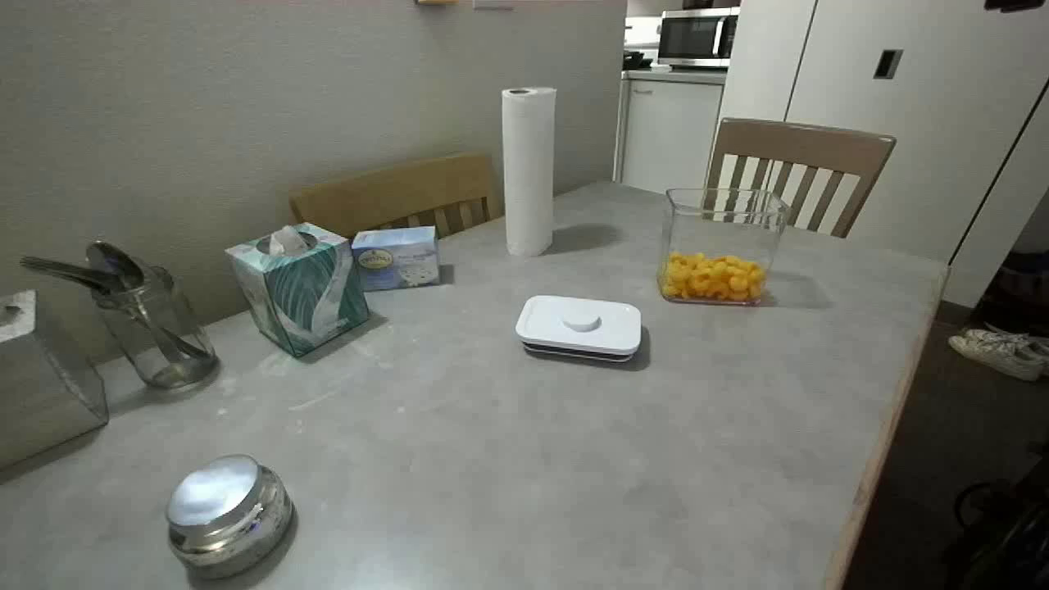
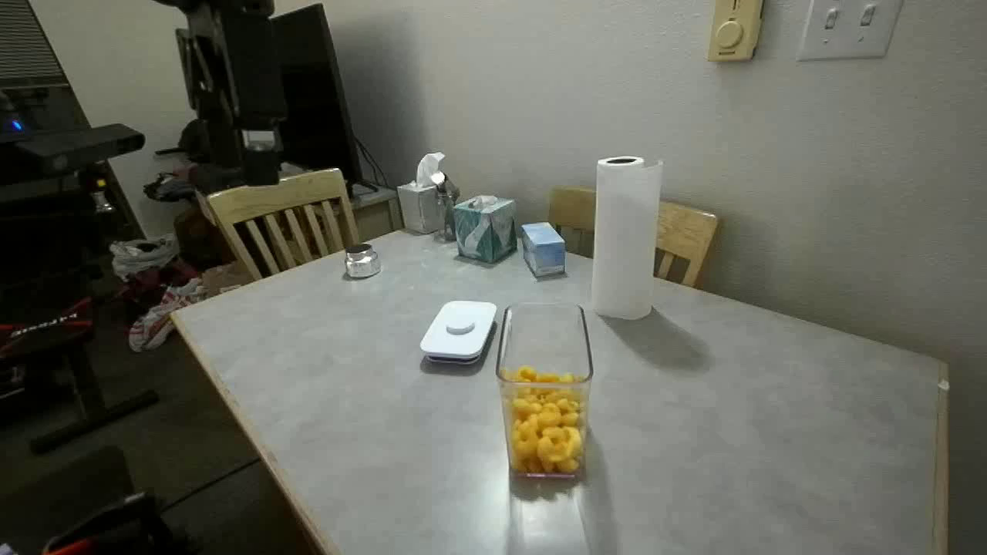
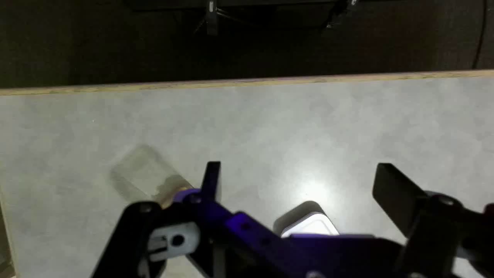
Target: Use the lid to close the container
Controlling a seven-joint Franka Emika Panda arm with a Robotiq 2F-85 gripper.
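Note:
The white lid (image 1: 574, 324) lies flat on the table, its round raised piece upward. It also shows in an exterior view (image 2: 460, 330), and only one corner shows in the wrist view (image 3: 312, 226), the rest hidden by the gripper body. The clear container (image 1: 721, 246) stands upright and open-topped with orange-yellow pieces (image 2: 547, 424) inside. In the wrist view it is mostly hidden behind the left finger. My gripper (image 3: 299, 165) is open with nothing between its fingers. It hangs well above the table, apart from lid and container, and shows dark in an exterior view (image 2: 262, 158).
A paper-towel roll (image 1: 529, 172) stands behind the lid. A teal tissue box (image 1: 303, 287), a blue box (image 1: 397, 258), a jar with utensils (image 1: 164, 336) and another tissue box (image 2: 419, 206) line the wall side. A metal dome (image 1: 229, 516) sits on the table (image 3: 247, 116).

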